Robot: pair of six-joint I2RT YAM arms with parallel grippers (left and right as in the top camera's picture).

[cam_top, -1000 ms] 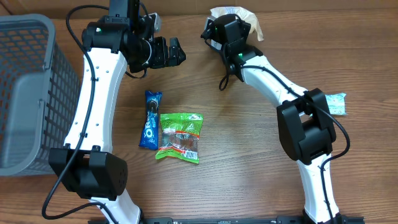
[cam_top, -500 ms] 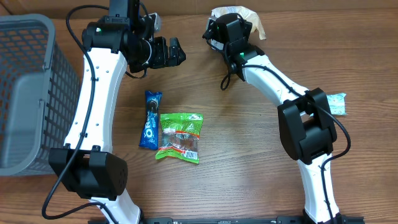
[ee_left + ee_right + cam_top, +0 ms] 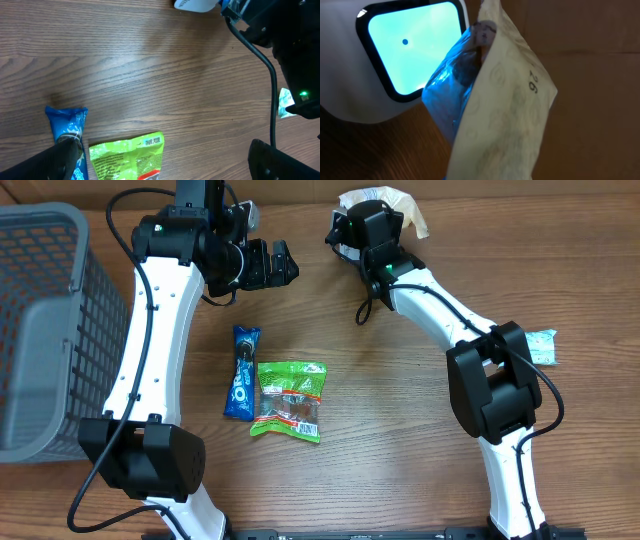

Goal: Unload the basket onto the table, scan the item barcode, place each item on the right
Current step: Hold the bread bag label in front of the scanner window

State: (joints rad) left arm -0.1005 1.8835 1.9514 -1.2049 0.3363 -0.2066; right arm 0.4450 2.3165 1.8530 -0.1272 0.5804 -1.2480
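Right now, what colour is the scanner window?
Pale cyan scanner window, best in the right wrist view.

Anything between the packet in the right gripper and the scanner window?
Nothing visible. The packet, held in the shut right gripper, sits right beside the lit window of the scanner. In the right wrist view its edge overlaps the window's corner, and no other object lies between them.

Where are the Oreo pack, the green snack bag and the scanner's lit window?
Oreo pack [image 3: 241, 375]: overhead view, middle of the blue wrapper.
green snack bag [image 3: 290, 402]: overhead view, centre of its printed face.
scanner's lit window [image 3: 410, 50]: right wrist view, centre of the glowing pane.
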